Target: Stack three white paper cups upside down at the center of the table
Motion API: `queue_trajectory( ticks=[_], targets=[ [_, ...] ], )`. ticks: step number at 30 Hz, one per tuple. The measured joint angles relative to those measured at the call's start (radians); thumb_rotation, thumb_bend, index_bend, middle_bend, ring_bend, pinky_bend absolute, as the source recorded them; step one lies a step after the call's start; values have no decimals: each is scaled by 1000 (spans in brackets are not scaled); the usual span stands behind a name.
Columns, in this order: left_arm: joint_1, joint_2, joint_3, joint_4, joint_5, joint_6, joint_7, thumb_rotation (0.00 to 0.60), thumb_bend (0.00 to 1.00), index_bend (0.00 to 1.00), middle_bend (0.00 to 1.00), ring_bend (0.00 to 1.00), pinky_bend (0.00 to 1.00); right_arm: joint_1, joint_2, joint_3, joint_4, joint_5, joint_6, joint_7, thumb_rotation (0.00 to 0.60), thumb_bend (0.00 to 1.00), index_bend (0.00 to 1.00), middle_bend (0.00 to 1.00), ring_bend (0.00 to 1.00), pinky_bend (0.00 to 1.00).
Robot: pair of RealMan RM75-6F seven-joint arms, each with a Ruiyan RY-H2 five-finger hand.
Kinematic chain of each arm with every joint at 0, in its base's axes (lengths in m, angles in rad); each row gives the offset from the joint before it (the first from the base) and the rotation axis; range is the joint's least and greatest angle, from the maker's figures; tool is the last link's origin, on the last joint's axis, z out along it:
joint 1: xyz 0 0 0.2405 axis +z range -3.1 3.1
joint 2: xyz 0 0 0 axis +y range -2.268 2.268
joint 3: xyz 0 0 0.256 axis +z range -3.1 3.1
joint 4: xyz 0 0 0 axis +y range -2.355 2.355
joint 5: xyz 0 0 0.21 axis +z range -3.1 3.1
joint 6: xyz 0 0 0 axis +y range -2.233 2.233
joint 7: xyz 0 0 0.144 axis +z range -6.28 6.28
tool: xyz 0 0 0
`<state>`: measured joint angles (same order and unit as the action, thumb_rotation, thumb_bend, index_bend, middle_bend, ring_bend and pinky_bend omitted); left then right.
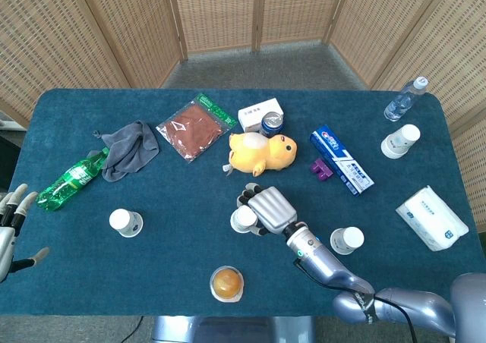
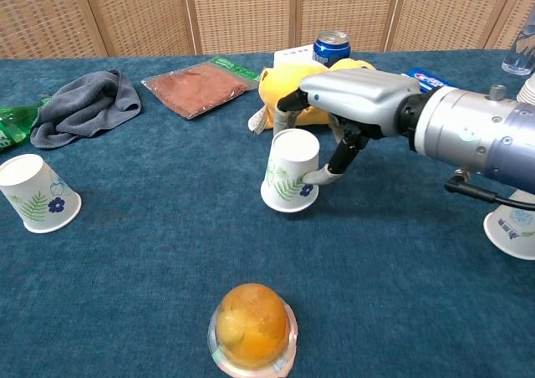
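Observation:
My right hand [image 1: 267,209] [image 2: 351,102] grips an upside-down white paper cup [image 1: 243,220] [image 2: 290,171] with a leaf print, near the table's middle, its rim low over or on the cloth. A second cup [image 1: 125,222] [image 2: 35,191] stands upside down at the left. A third cup [image 1: 347,240] [image 2: 512,228] sits upside down to the right of my right arm. A further cup [image 1: 399,140] is at the far right, by the water bottle. My left hand [image 1: 14,229] hovers open off the table's left edge.
An orange jelly cup [image 1: 227,283] [image 2: 252,325] sits near the front edge. Behind the held cup lie a yellow plush duck [image 1: 260,152], a soda can [image 1: 271,123], toothpaste box [image 1: 341,159], brown snack packet [image 1: 196,127], grey cloth [image 1: 129,149] and green bottle [image 1: 73,179], and to its right a tissue pack [image 1: 431,218].

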<state>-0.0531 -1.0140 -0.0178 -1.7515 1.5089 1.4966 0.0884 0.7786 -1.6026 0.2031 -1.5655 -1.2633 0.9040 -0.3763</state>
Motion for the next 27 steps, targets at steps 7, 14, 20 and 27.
queue_trajectory(
  ticks=[7, 14, 20, 27],
  targets=[
    [-2, -4, 2, 2, 0, -5, 8, 600, 142, 0, 0, 0, 0, 30, -27, 15, 7, 49, -6, -38, 600, 285, 406, 376, 207, 592],
    [0, -3, 3, 0, 1, -2, 5, 600, 141, 0, 0, 0, 0, 62, -57, 20, 14, 89, -10, -77, 600, 285, 406, 374, 207, 592],
    [0, -1, 2, 0, 1, -1, 1, 600, 142, 0, 0, 0, 0, 83, -89, 19, 38, 112, -10, -95, 600, 286, 405, 373, 207, 591],
    [1, 1, 2, 0, 2, 0, -4, 600, 142, 0, 0, 0, 0, 99, -114, 19, 63, 146, 0, -119, 600, 267, 299, 305, 133, 563]
  ],
)
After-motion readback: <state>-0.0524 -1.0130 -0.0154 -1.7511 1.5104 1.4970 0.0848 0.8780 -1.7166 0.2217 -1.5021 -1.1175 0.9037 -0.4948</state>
